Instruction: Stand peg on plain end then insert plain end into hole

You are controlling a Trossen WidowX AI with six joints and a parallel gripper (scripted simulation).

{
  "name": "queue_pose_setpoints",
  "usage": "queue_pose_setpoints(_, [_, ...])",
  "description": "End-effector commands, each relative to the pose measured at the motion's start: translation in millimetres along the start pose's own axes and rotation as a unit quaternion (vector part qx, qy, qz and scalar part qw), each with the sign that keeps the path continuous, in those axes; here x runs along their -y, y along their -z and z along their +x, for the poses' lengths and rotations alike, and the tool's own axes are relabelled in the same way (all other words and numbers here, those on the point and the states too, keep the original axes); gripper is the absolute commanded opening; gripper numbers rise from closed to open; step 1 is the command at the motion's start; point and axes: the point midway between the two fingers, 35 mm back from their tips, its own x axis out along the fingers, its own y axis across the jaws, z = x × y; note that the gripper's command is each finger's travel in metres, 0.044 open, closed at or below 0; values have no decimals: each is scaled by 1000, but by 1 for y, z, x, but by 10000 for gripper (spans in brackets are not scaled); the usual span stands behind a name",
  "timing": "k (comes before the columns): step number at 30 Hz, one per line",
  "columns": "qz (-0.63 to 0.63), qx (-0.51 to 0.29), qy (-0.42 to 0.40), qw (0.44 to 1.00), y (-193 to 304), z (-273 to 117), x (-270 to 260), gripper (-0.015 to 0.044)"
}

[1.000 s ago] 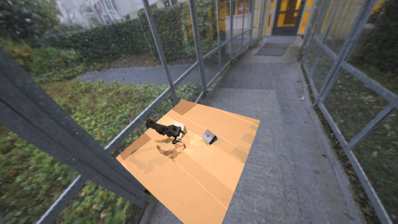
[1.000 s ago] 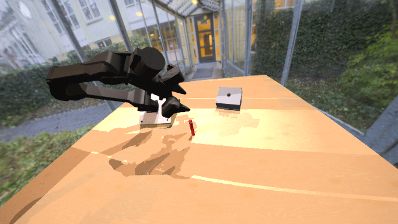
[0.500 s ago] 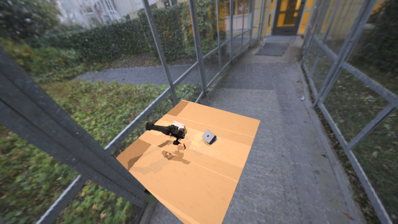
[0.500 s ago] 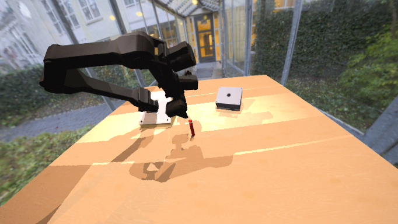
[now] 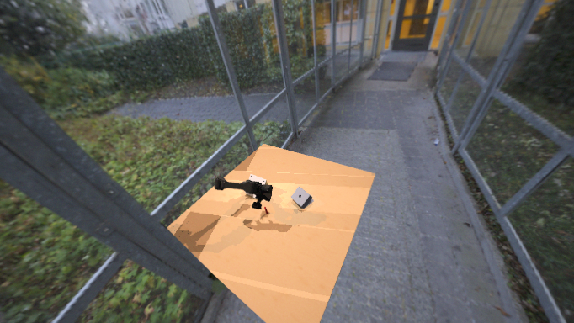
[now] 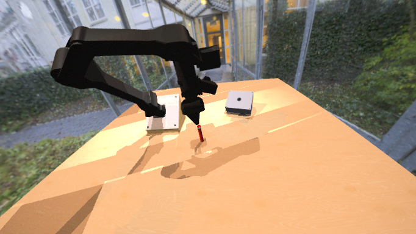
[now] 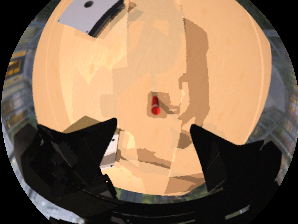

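- At the far left of the exterior view, beyond the wooden surface (image 5: pixel 273 269) (image 6: pixel 274 183) (image 7: pixel 230 50), a hedge and a strip of grey paving.
- Next, a white base plate (image 5: pixel 257 179) (image 6: pixel 172 105) (image 7: pixel 111 155) with small dark dots near its corners, flat on the surface.
- Rising from that plate, a black arm (image 5: pixel 236 185) (image 6: pixel 122 42), bent high and reaching across toward the middle, with its end pointing down.
- At the end of the arm, the black pincer (image 5: pixel 257 205) (image 6: pixel 198 123) (image 7: pixel 154 124), spread nearly as wide as possible, with nothing in its grasp.
- Just below the tips in the exterior view, the slim red peg (image 5: pixel 266 210) (image 6: pixel 200 134) (image 7: pixel 155 104), upright on the surface, free of any grip, with its white band near the top end.
- Below and to the right of the peg, a broad brown shadow (image 6: pixel 213 161) across the wood.
- Farther right and back, well apart from the peg, a grey sloped panel (image 5: pixel 296 193) (image 6: pixel 233 105) (image 7: pixel 80 16) with one round dark hole (image 5: pixel 300 196) (image 6: pixel 239 99) (image 7: pixel 89 4) in its face, unfilled.
- At the far right, greenery behind metal posts.
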Motion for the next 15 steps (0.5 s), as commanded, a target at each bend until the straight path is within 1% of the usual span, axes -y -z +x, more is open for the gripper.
queue_pose_setpoints(1, [0, -3, 6, 1000, -2, 0, 1, 440])
queue_pose_setpoints(4, [19, -3, 6, 1000, -2, 0, 1, 440])
queue_pose_setpoints(15, [159, -2, 6, 987, -2, 2, 1, 440])
